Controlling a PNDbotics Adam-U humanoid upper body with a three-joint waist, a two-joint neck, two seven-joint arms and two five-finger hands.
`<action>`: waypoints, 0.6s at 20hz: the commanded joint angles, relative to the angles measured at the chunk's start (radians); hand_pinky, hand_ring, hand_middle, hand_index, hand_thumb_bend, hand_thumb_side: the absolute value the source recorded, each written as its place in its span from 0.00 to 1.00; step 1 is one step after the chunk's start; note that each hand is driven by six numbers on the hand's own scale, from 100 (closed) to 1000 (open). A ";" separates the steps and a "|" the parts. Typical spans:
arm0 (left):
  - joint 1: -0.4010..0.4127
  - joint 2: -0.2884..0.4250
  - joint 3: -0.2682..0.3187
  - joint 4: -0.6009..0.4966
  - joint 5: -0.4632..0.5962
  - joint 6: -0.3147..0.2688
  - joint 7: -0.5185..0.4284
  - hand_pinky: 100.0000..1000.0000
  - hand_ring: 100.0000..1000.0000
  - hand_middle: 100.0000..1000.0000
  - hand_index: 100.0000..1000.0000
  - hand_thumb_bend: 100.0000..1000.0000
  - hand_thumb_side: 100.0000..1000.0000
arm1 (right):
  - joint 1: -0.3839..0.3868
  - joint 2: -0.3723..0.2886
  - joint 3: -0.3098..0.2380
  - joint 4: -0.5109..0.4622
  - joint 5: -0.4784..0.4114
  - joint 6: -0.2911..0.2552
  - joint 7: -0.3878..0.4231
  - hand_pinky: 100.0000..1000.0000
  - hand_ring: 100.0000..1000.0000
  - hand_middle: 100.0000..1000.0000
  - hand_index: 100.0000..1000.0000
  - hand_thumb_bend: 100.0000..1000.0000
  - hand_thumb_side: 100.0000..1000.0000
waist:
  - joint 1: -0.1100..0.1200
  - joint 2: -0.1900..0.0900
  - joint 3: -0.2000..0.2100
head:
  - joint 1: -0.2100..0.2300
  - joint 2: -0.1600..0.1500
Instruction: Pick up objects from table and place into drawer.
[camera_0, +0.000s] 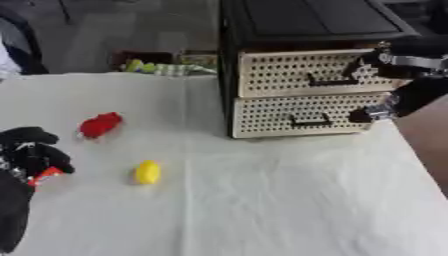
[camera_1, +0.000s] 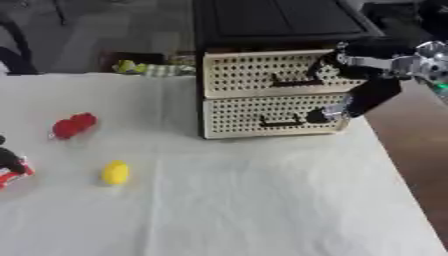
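A red object (camera_0: 100, 124) lies on the white cloth at the left, with a yellow oval object (camera_0: 148, 172) nearer the front. The black cabinet (camera_0: 306, 20) stands at the back right with both cream perforated drawers closed: the upper drawer (camera_0: 297, 75) and the lower drawer (camera_0: 297, 117). My right hand (camera_1: 354, 62) is up against the right end of the upper drawer front, open, with one finger (camera_1: 337, 111) reaching down across the lower drawer. My left hand (camera_0: 31, 152) is above the table at the left edge, with a small red and white thing (camera_0: 48, 174) held in its fingers.
The white cloth (camera_0: 289, 200) covers the table, and brown floor shows past its right edge (camera_0: 429, 145). Behind the table's far edge sits a dark box with green and yellow items (camera_0: 153, 65). A dark chair part shows at the far left.
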 joint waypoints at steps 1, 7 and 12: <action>-0.008 0.001 -0.002 -0.014 0.001 0.003 0.000 0.42 0.47 0.55 0.68 0.06 0.98 | -0.017 -0.017 -0.011 -0.020 0.005 0.007 -0.025 0.00 0.03 0.00 0.86 0.54 0.75 | -0.003 -0.020 0.000 | -0.003 0.003; -0.010 -0.001 -0.002 -0.014 -0.001 0.008 -0.002 0.43 0.47 0.55 0.68 0.06 0.98 | -0.023 -0.011 -0.005 -0.017 0.040 0.008 -0.054 0.00 0.03 0.00 0.85 0.53 0.76 | -0.006 -0.017 0.003 | -0.002 0.000; -0.010 -0.003 -0.003 -0.014 -0.001 0.010 -0.002 0.43 0.47 0.55 0.68 0.07 0.99 | -0.028 0.005 0.004 0.011 0.101 0.000 -0.086 0.00 0.02 0.00 0.85 0.53 0.76 | -0.006 -0.015 0.008 | -0.004 -0.001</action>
